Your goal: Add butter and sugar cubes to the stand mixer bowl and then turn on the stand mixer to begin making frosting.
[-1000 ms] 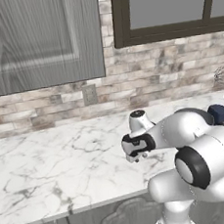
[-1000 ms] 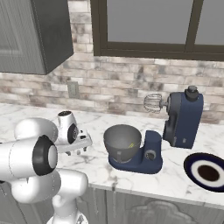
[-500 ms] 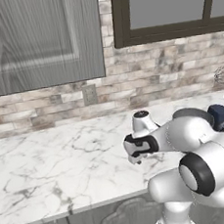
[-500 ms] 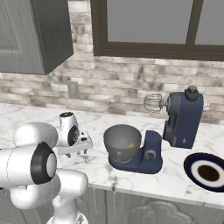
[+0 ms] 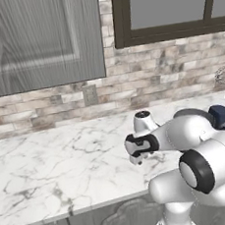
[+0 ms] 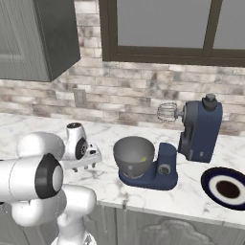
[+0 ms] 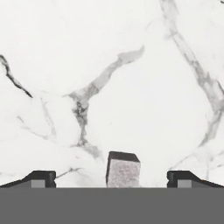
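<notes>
In the hand view a pale grey-white sugar cube (image 7: 123, 172) rests on the white marble counter, low down between my two fingertips (image 7: 42, 177). My gripper (image 7: 111, 179) is open, with its jaws wide on either side of the cube and apart from it. It hangs just above the counter (image 6: 89, 161) left of the mixer (image 5: 137, 157). The navy-blue stand mixer (image 6: 200, 128) has its head tilted back and its whisk (image 6: 166, 113) raised. Its grey bowl (image 6: 133, 152) sits on the base, and a tiny tan speck (image 6: 143, 159), probably the butter, lies inside.
A navy plate with a white ring (image 6: 213, 178) lies on the counter right of the mixer. A brick backsplash with a wall outlet (image 5: 89, 95) runs behind, under a grey upper cabinet (image 5: 32, 39) and a window. The counter's front edge (image 5: 71, 212) is close below the hand.
The hand has sunk a little toward the counter. The jaws have stayed open, and the mixer and bowl have not moved.
</notes>
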Tool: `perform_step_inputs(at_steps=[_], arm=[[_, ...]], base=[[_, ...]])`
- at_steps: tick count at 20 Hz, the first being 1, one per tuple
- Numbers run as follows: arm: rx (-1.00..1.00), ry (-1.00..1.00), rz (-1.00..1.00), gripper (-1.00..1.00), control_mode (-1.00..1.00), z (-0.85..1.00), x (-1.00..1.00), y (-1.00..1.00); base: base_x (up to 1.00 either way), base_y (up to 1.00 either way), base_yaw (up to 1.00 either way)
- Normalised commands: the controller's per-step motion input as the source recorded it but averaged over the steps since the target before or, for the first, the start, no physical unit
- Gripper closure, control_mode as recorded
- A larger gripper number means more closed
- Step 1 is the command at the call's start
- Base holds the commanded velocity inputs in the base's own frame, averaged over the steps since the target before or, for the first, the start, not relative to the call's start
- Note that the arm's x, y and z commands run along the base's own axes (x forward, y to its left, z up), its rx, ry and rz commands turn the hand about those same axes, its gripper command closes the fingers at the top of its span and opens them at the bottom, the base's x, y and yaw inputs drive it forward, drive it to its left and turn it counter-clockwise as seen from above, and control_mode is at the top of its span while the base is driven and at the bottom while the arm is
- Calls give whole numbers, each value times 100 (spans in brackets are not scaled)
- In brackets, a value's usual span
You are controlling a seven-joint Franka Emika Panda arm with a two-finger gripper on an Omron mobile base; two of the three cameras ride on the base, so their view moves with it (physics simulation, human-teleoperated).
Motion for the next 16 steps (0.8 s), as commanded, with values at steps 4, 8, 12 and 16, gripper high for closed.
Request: perform_step_inputs(at_steps=[4, 8, 12, 16], arm=[[0, 0, 0, -100, -100, -17, 25, 0], [0, 0, 0, -100, -100, -29, 0, 0], [0, -1, 0, 100, -100, -35, -24, 0], [0, -4, 0, 100, -100, -33, -32, -2]], base=[[0, 0, 0], [0, 0, 0], [0, 0, 0], [0, 0, 0]])
